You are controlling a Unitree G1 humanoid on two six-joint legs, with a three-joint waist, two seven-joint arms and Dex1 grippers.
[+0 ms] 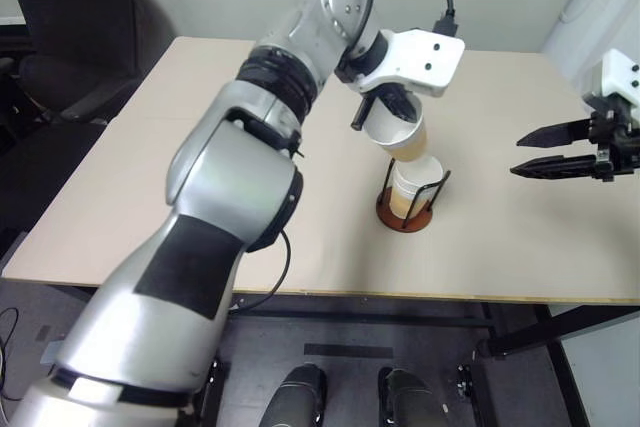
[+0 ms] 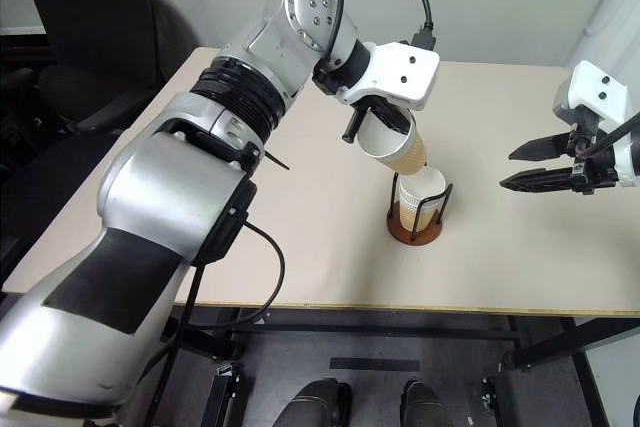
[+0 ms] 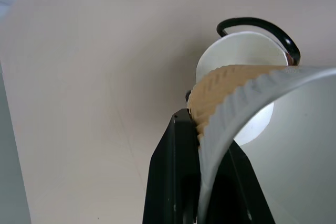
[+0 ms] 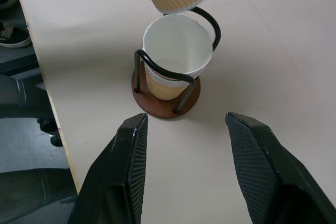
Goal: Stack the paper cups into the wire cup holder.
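Just above the wire cup holder (image 2: 415, 222), which already carries nested paper cups (image 4: 176, 66), your left gripper (image 2: 378, 125) pinches a tilted cup (image 2: 395, 147), while your right gripper (image 2: 535, 165) hangs well apart, jaws spread.

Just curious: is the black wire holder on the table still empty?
No, tan paper cups with white insides already sit nested inside the black wire holder.
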